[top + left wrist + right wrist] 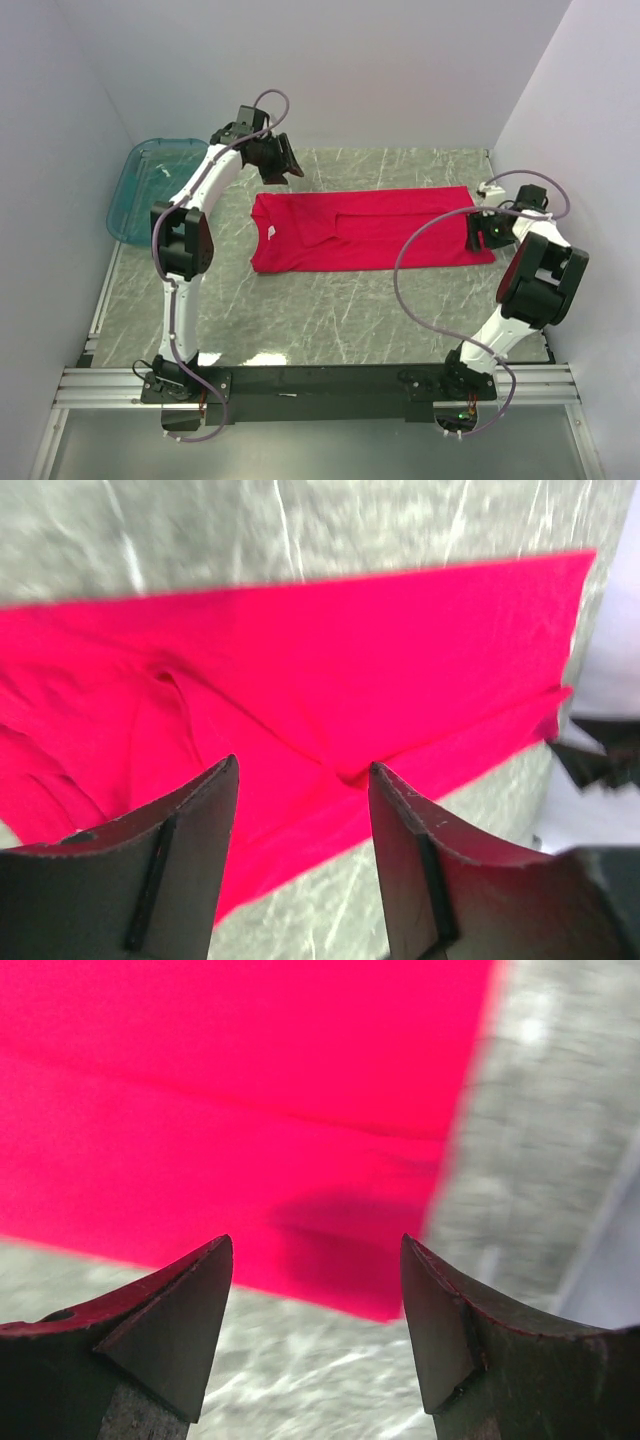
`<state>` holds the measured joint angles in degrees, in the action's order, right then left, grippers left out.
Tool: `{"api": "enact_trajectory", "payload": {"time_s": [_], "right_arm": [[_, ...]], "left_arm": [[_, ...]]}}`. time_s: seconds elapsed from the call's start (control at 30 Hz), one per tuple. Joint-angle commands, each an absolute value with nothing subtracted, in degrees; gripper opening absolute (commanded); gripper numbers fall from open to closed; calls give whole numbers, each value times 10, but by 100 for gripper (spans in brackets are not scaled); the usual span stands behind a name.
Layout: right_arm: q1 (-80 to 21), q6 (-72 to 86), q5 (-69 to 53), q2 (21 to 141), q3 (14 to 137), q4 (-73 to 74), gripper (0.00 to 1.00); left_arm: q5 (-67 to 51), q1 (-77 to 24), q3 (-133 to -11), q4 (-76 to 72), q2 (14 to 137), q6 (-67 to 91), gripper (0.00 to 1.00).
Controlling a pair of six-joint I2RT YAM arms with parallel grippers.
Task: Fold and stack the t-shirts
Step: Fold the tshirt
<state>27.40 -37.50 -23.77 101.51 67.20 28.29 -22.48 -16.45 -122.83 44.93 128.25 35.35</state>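
Left side first: the white-and-black left arm [203, 182] stretches far out from its base, elbow kinked midway, wrist swung over toward the right. Its black two-finger left gripper [300, 772] hangs with jaws parted, nothing between the fingers. On the right, the white-and-black right arm [540, 272] is folded tight, elbow high, forearm angled back inward. The black two-finger right gripper [317, 1247] points down, jaws spread wide and holding nothing.
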Motion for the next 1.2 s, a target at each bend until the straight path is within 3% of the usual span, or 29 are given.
{"api": "enact_trajectory", "payload": {"time_s": [0.0,0.13,0.23,0.27,0.37,0.47,0.63,1.17], "right_arm": [[241,-431,-285,938,655,317,75],[106,-623,-393,876,640,463,75],[-14,-626,-395,839,609,433,75],[-109,-607,-357,839,607,409,75],[-261,-514,-246,884,639,303,75],[-341,-438,-150,981,745,261,73],[-402,-394,-54,1117,887,266,68],[-441,-359,17,1215,948,263,65]], "left_arm": [[-188,-151,-1248,396,1216,332,60],[-109,-139,-1096,290,1032,286,68],[-62,-113,-892,190,848,276,89],[-63,-85,-788,172,762,285,99],[-105,-34,-605,130,618,284,99],[-95,-20,-492,134,518,264,99],[-66,-19,-426,152,442,248,99],[-44,-19,-429,170,431,239,99]]}}
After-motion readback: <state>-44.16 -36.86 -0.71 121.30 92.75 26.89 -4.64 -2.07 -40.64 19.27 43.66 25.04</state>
